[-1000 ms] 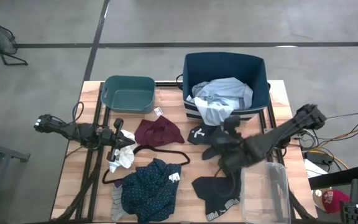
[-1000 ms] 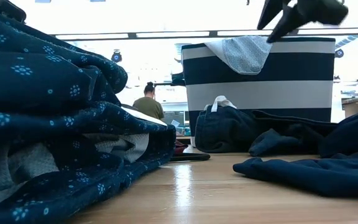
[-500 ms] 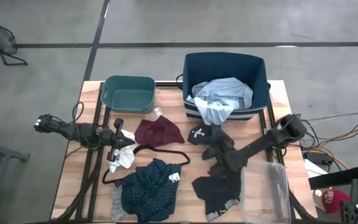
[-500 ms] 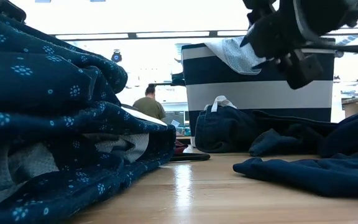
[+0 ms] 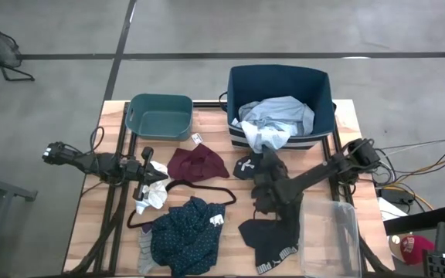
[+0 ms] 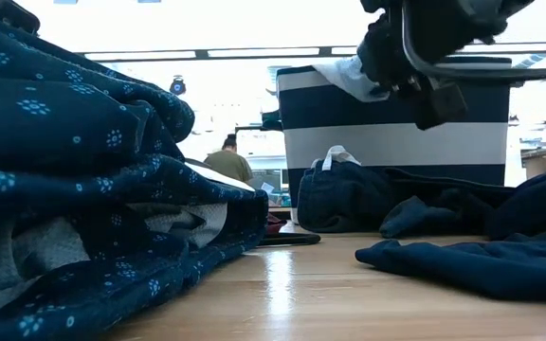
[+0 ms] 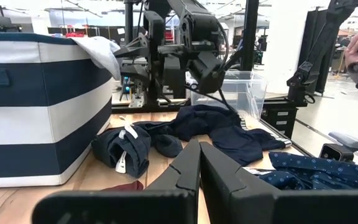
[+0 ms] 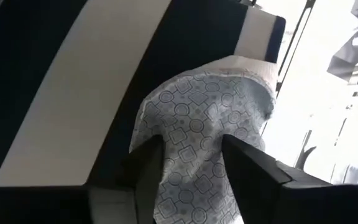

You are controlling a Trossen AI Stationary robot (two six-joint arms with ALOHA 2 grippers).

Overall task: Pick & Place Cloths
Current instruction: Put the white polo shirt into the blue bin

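High view: right gripper (image 5: 267, 158) at frame center-right, just below the striped bin (image 5: 280, 99), near the grey-blue shirt (image 5: 275, 123) draped over its rim. Left gripper (image 5: 147, 154) idle, center-left.

Low view: right gripper upper right, before the bin.

Left wrist view: fingers (image 7: 188, 168) together.

Right wrist view: fingers (image 8: 146, 163) apart, shirt hem between them.

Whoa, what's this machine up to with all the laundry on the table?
It is sorting clothes. A pale shirt already hangs over the edge of the striped basket. The right claw, open, hovers just in front of that shirt, above a black garment on the table. The left claw waits, shut, near the white socks. A navy patterned top and a maroon piece lie unsorted.
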